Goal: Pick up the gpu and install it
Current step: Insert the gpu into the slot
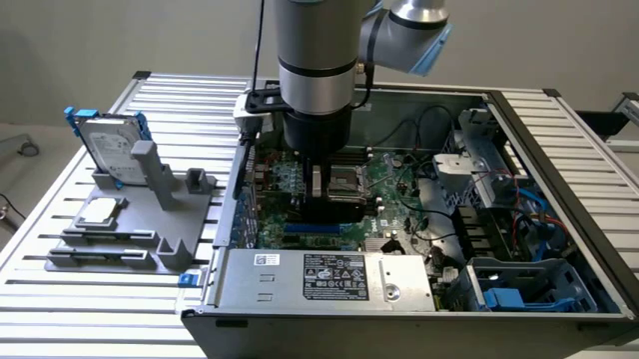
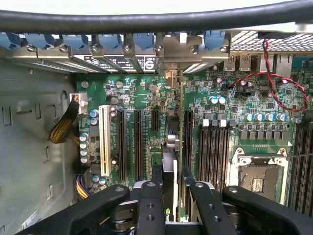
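Observation:
In the wrist view the gpu (image 2: 170,161) stands on edge between my two black fingers (image 2: 149,205), which are shut on it. Its green board edge runs along a black expansion slot on the motherboard (image 2: 146,98). Its silver end bracket (image 2: 172,51) lies against the case's rear slot row. In the exterior view my gripper (image 1: 328,196) reaches straight down into the open computer case (image 1: 559,134), with the dark card (image 1: 330,213) low over the motherboard beside the processor socket (image 1: 346,179).
On the exterior view's left, a grey fixture (image 1: 130,239) holds a silver hard drive in a blue frame (image 1: 110,142) and a small square chip (image 1: 100,212). The power supply (image 1: 330,277), a blue cage (image 1: 529,288) and red-black wires (image 2: 274,88) crowd the case.

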`<state>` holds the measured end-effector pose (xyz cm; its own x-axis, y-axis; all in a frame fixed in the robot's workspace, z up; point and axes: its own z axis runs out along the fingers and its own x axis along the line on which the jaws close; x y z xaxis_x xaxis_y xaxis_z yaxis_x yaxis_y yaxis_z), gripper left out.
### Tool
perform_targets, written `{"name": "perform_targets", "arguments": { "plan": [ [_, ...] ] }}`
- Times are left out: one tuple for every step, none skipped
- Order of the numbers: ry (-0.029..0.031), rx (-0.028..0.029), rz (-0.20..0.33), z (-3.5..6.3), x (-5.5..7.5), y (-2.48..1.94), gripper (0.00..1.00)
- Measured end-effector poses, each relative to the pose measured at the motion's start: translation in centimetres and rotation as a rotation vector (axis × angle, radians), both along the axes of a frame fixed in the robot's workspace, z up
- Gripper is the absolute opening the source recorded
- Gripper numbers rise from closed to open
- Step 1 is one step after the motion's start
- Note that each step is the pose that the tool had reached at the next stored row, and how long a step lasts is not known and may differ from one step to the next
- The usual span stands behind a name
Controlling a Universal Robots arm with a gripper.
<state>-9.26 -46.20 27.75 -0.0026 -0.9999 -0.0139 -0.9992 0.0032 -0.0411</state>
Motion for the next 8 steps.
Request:
{"name": "perform_targets", "arguments": {
  "plan": [
    [0.0002,0.0007,0.0,-0.02,-0.01,0.0,0.26],
    [0.0007,0.0017,0.0,-0.05,-0.02,0.0,0.26],
    [0.0015,0.003,0.0,-0.07,-0.03,0.0,0.26],
    [0.0028,0.0043,0.0,-0.1,-0.05,0.0,0.26],
    [0.0044,0.0053,0.0,-0.13,-0.07,0.0,0.26],
    [0.006,0.0061,0.0,-0.15,-0.08,0.0,0.26],
    [0.0072,0.0068,0.0,-0.19,-0.09,-0.01,0.26],
    [0.0079,0.0072,0.0,-0.22,-0.09,-0.01,0.26]
  ]
}}
